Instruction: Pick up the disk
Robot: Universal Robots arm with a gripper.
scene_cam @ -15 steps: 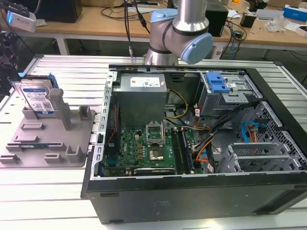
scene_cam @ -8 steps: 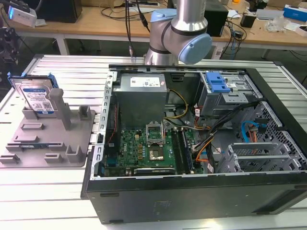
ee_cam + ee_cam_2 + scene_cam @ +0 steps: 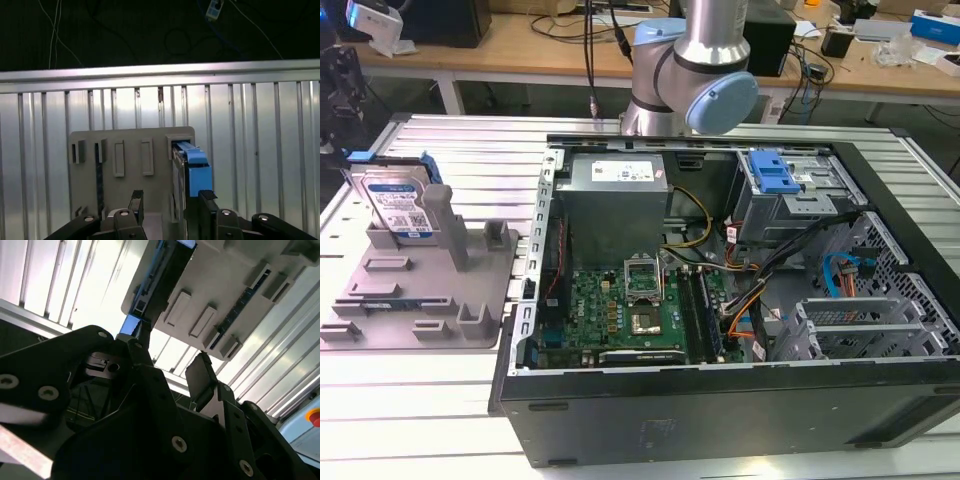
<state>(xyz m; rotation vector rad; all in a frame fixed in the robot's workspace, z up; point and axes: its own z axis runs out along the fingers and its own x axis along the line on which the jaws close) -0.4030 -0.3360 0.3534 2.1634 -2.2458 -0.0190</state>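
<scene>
The disk (image 3: 395,205) stands on edge in the grey fixture plate (image 3: 420,290) at the exterior view's left, its white and blue label facing the camera and a blue rail on top. In the first wrist view the disk (image 3: 192,170) appears edge-on with its blue rail, held in a slot of the plate (image 3: 130,145). My gripper (image 3: 171,202) is close to it, open, with nothing between the fingers (image 3: 206,199). The second wrist view also has the open gripper (image 3: 170,365), the plate (image 3: 225,285) and the disk's dark edge (image 3: 159,277).
An open computer case (image 3: 720,280) with a motherboard, cables and a blue-handled drive cage (image 3: 775,180) fills the slatted metal table (image 3: 420,420) beside the plate. The arm's base (image 3: 690,70) stands behind the case. A red button (image 3: 314,416) sits by the table's edge.
</scene>
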